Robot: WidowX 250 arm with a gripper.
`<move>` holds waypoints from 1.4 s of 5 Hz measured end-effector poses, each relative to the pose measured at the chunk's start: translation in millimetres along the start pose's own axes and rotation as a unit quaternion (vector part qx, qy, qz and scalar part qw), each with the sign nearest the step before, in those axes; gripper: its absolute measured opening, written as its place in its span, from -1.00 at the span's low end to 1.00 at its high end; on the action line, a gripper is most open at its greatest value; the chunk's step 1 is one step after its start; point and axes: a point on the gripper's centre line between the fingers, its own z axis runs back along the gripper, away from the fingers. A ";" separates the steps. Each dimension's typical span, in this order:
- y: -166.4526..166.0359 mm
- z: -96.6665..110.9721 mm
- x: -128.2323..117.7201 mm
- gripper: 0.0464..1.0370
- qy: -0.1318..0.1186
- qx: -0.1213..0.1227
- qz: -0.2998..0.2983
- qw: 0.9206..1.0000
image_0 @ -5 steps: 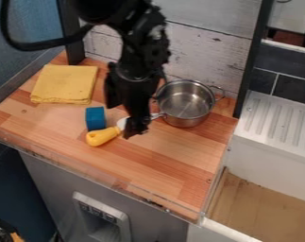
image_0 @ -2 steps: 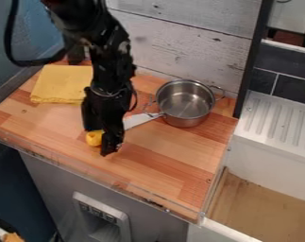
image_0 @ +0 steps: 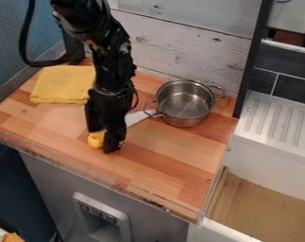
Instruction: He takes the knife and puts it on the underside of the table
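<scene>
The black gripper point(image_0: 103, 140) hangs over the left-centre of the wooden table, right at the yellow handle of the knife point(image_0: 137, 117). Part of that handle is hidden by the gripper, and its rounded end pokes out on the left. The pale blade points up and to the right, its tip by the near left handle of the metal pot. A light wood tabletop point(image_0: 161, 175) lies under the knife.
The two-handled metal pot point(image_0: 186, 101) stands at the back right, near the white plank wall. A folded yellow cloth point(image_0: 63, 84) lies at the back left. Right of the table are a white drainboard point(image_0: 277, 123) and a wood-bottomed basin point(image_0: 262, 208).
The gripper has come left and down to the knife's handle, most recently shifting slightly right. It now covers the spot where a blue block stood. The knife has shifted slightly.
</scene>
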 end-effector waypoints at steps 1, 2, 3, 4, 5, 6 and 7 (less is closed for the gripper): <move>2.4 0.0 3.4 0.24 -0.007 0.003 0.008 1.000; 0.0 0.4 4.0 -0.19 -0.015 0.000 0.014 1.000; -8.9 1.4 -0.7 -0.19 -0.011 -0.018 0.021 1.000; -17.9 10.0 -10.1 -0.19 -0.005 -0.034 0.055 0.998; -21.4 26.8 -19.4 -0.19 -0.004 -0.036 0.088 0.995; -25.9 49.9 -32.4 -0.19 -0.001 -0.048 0.136 0.990; -28.9 59.8 -49.5 -0.19 0.021 -0.068 0.182 0.981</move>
